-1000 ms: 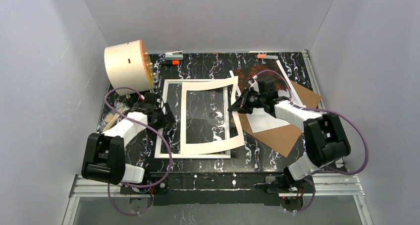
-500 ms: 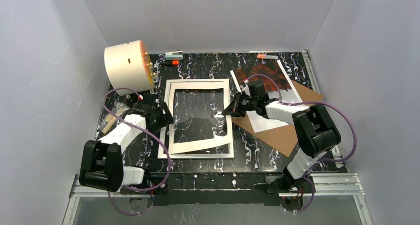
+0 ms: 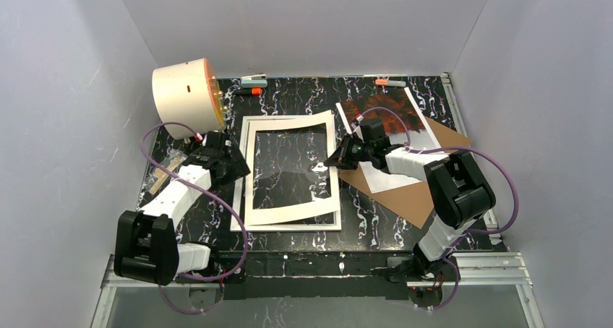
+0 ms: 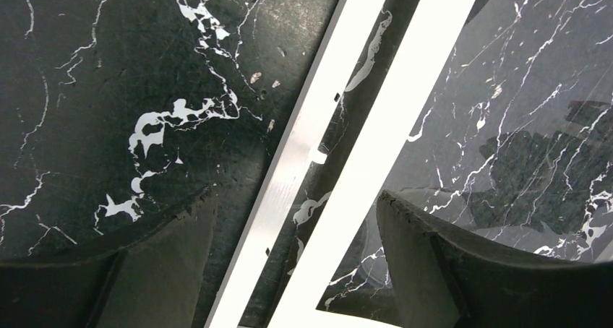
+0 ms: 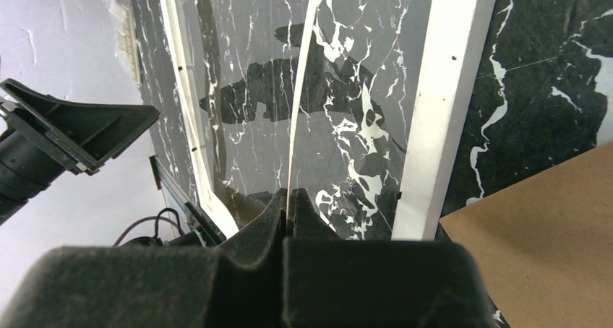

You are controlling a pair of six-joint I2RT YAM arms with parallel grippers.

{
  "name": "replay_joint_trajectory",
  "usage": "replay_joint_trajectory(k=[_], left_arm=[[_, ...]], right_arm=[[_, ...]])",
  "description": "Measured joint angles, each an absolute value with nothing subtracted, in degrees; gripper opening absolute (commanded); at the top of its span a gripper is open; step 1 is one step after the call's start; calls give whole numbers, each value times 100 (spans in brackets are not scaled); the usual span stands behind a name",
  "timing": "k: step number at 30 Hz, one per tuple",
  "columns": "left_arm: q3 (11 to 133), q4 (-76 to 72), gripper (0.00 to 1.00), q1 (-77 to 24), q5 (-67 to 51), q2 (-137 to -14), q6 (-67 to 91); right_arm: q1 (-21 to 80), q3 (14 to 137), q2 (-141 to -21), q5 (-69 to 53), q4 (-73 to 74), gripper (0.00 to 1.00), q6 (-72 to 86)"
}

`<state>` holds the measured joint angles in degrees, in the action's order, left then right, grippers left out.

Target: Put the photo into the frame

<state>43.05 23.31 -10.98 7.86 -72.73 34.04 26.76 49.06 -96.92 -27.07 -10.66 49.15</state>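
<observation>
Right gripper (image 3: 331,162) is clamped on the right edge of the white mat (image 3: 289,214). The mat is lifted on that side and sits skew over the frame (image 4: 289,191). Left gripper (image 3: 240,167) has its jaws apart, straddling the frame's left rail and holding nothing. The photo (image 3: 394,100) lies just behind the right gripper's wrist, flat on the brown backing board (image 3: 405,194), partly under that arm. It is probably thin, light and floppy and would crease easily, so pinch a free corner gently. In the way are the mat over the opening and the right arm itself. The cream drum (image 3: 184,97) beyond the left gripper is no obstacle.
</observation>
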Motion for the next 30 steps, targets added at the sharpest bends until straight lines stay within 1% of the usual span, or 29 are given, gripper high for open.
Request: replay_joint_trajectory(k=[1, 3, 8, 10, 12, 14, 16, 19, 22, 25, 30], left_arm=[[4320, 2353, 82, -1098, 825, -7271, 3393], [4348, 2405, 85, -1098, 875, -7271, 3374], [4368, 2427, 87, -1098, 902, -7321, 3363], [4368, 2423, 88, -1098, 902, -7384, 3363], [4370, 2425, 88, -1098, 902, -7428, 3365], [4370, 2421, 88, -1096, 899, -7443, 3365], [4370, 2414, 88, -1087, 899, -7446, 3365], [4377, 2394, 89, -1048, 867, -7450, 3369], [4377, 2340, 89, -1007, 779, -7470, 3378], [4377, 2257, 89, -974, 631, -7531, 3398], [4377, 2158, 89, -934, 412, -7741, 3413]], right_arm=[[2676, 4906, -9692, -2674, -1050, 4, 4899], [2689, 4906, -9692, -2602, -1024, 10, 4842], [2744, 4904, -9692, -2554, -1024, 35, 4797], [2751, 4890, -9690, -2561, -1050, 39, 4821], [2755, 4851, -9662, -2556, -1066, 41, 4836], [2766, 4768, -9585, -2558, -1059, 40, 4888], [2768, 4709, -9522, -2558, -1061, 36, 4934], [2777, 4698, -9500, -2556, -1070, 22, 4980], [2777, 4678, -9500, -2541, -1105, 13, 5019], [2779, 4587, -9500, -2523, -1219, 8, 5063], [2790, 4471, -9500, -2449, -1389, 4, 5109]])
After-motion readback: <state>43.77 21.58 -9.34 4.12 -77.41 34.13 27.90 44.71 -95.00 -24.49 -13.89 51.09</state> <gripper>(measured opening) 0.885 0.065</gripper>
